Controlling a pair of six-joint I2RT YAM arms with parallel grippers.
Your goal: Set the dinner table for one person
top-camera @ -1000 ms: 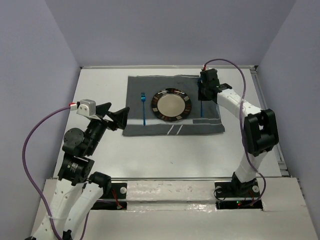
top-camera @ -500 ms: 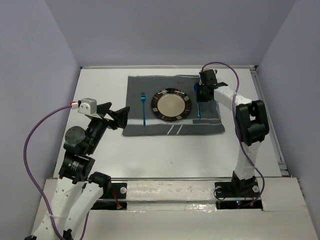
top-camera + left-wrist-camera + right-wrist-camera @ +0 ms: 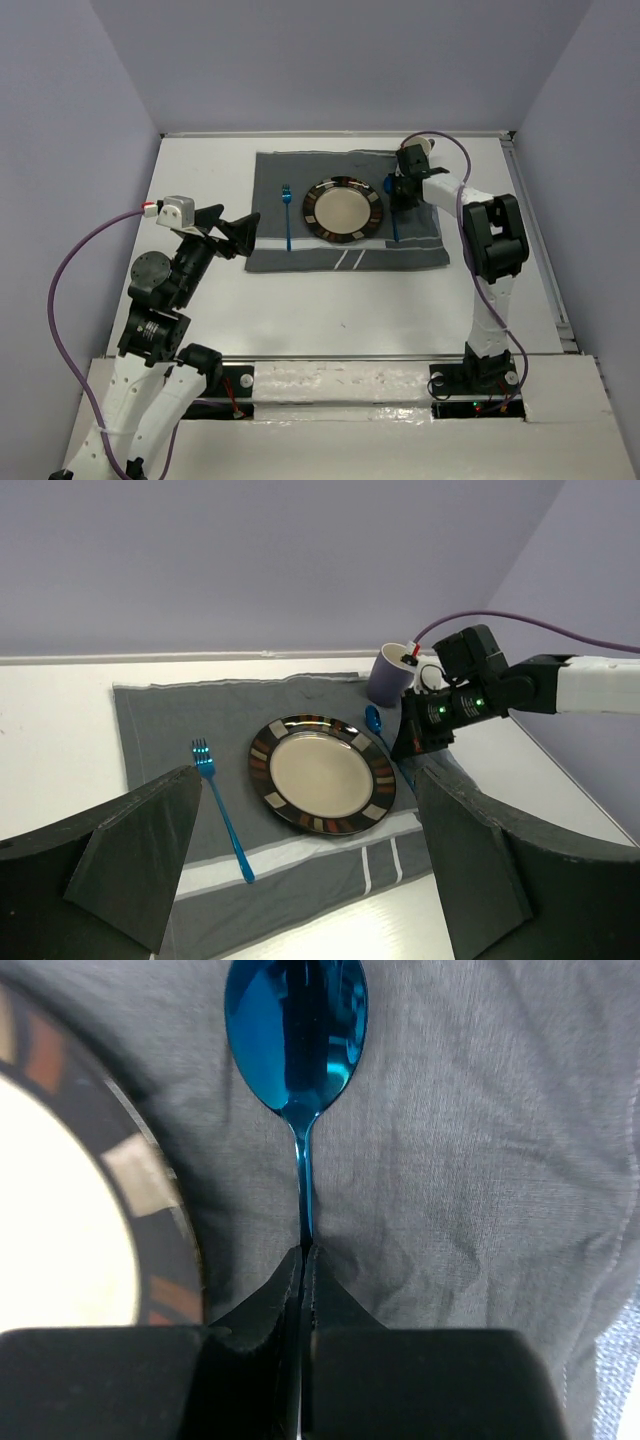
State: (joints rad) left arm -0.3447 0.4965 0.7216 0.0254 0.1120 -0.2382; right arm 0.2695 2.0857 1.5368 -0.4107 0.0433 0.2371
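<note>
The dinner table (image 3: 200, 180) is a white tabletop with a grey striped placemat (image 3: 345, 250) on it. A dark-rimmed plate (image 3: 343, 210) sits in the placemat's middle, and a blue fork (image 3: 287, 222) lies left of it. My right gripper (image 3: 400, 190) is shut on the handle of a blue spoon (image 3: 296, 1030), held low over the cloth just right of the plate (image 3: 60, 1230). I cannot tell whether the spoon touches the cloth. My left gripper (image 3: 238, 235) is open and empty, raised left of the placemat, its fingers (image 3: 140, 850) framing the plate (image 3: 323, 773).
A purple mug (image 3: 390, 672) stands at the placemat's far right corner, just behind my right gripper (image 3: 430, 725). Purple walls close in the table on three sides. A rail runs along the table's right edge (image 3: 540, 240).
My right gripper has lowered the spoon toward the cloth. The left arm has not moved.
</note>
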